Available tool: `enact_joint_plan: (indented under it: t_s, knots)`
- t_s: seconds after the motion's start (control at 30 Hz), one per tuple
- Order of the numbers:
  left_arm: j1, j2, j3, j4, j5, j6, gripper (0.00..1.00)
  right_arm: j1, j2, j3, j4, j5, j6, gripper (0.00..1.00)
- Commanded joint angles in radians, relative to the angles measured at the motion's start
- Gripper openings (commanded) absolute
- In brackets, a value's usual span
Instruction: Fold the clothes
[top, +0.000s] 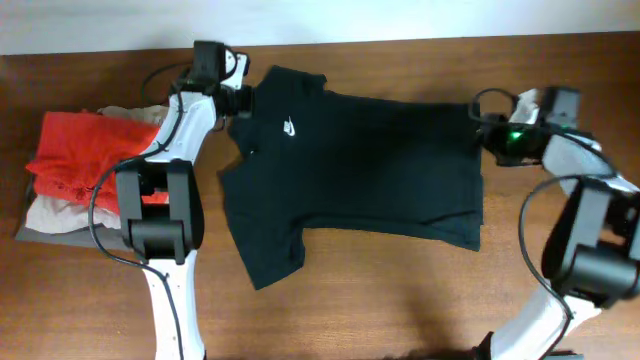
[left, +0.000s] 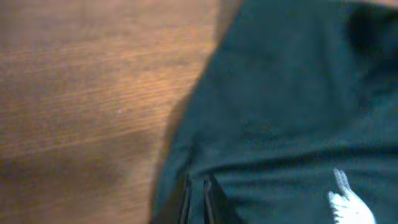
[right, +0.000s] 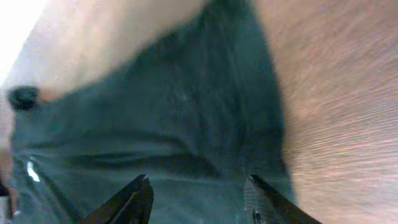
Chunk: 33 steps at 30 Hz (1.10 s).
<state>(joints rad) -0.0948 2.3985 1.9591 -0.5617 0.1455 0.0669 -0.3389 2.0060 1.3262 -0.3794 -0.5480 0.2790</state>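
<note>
Brown wood grain runs across the whole surface (top: 400, 300), and the shirt (top: 370, 170) lies spread flat on the middle of it, black, with neck end toward my left arm and hem toward my right. Its small white logo (top: 290, 127) faces up near the neck end. One sleeve sticks out toward the near edge, and the other lies at the far side beside my left wrist.

My left gripper (top: 243, 100) sits at the shirt's far left corner, low over the cloth. In the wrist view its fingers (left: 208, 199) stand nearly together, with only a thin slit between them. That view is blurred, so I cannot tell whether cloth is caught in the slit.

My right gripper (top: 483, 132) is at the hem's far right corner. Its fingers (right: 134, 202) stand well apart with nothing between them (the dark cloth lies below them, and bare wood shows beside it).

Off to the left, apart from the shirt, a red garment (top: 80, 150) lies crumpled on top of pale garments (top: 45, 212).
</note>
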Motion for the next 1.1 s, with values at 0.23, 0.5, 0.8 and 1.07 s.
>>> enact_joint_plan:
  t_s: [0.23,0.5,0.8,1.07]
  knots:
    - [-0.141,0.0,0.073,-0.351,0.093,0.098,0.08,0.048,-0.071,0.034,-0.232,-0.018,-0.021,0.28]
    - [-0.217,-0.104,0.073,-0.57,-0.084,0.107,0.01,0.051,-0.176,0.034,-0.474,-0.019,-0.24,0.28]
    - [-0.219,-0.426,0.072,-0.743,-0.149,0.023,0.01,0.051,-0.596,0.034,-0.685,0.16,-0.142,0.42]
    - [-0.219,-0.754,-0.013,-0.855,-0.278,-0.161,0.01,0.051,-0.789,0.034,-0.901,0.205,-0.079,0.6]
